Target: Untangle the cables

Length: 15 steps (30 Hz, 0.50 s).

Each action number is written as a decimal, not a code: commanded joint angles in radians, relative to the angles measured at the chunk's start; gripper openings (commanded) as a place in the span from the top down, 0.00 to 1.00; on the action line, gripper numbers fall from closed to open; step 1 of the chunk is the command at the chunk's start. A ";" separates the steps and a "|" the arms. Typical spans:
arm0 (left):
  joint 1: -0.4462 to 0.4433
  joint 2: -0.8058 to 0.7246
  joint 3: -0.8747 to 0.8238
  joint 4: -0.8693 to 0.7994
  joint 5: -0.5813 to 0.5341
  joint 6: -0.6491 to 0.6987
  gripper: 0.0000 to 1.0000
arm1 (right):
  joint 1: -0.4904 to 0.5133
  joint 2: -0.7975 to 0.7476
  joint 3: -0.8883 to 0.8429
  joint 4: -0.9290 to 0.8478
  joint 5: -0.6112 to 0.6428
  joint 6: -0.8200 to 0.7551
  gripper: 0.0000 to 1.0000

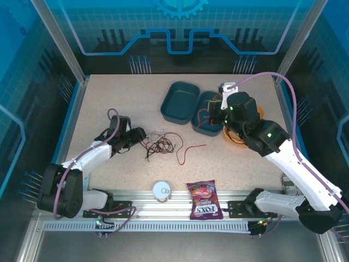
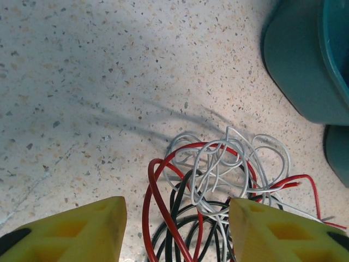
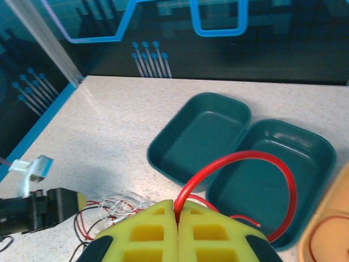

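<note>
We take the teal trays (image 1: pixel 180 101) as our mark; the tangle (image 1: pixel 159 143) of red, black and white cables lies on the worktop (image 1: pixel 109 98), nearward and to the left of them. Our left hand (image 2: pixel 177 221) has its fingers apart, and the tangle lies straight ahead and partly between them; this arm is plainly the nearer. Our right hand (image 3: pixel 177 215) hangs over the right tray, pressed together on a red cable (image 3: pixel 262 158) that arcs above it; a loose red strand (image 1: pixel 188 152) lies nearward of the trays, right of the tangle. The next pull, we judge, falls to the left hand.
</note>
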 commanded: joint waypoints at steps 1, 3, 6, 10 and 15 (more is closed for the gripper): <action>0.008 -0.029 0.027 -0.032 0.014 0.014 0.43 | -0.046 -0.022 0.039 -0.072 0.016 0.022 1.00; 0.008 -0.034 0.028 -0.035 0.016 0.016 0.37 | -0.082 -0.022 0.050 -0.101 0.028 0.008 1.00; 0.008 -0.043 0.029 -0.042 0.018 0.018 0.29 | -0.143 -0.016 0.059 -0.140 0.046 -0.007 1.00; 0.008 -0.058 0.034 -0.053 0.021 0.022 0.20 | -0.211 0.000 0.067 -0.170 0.084 -0.051 1.00; 0.008 -0.077 0.039 -0.074 0.017 0.032 0.15 | -0.320 0.035 0.085 -0.204 0.112 -0.094 1.00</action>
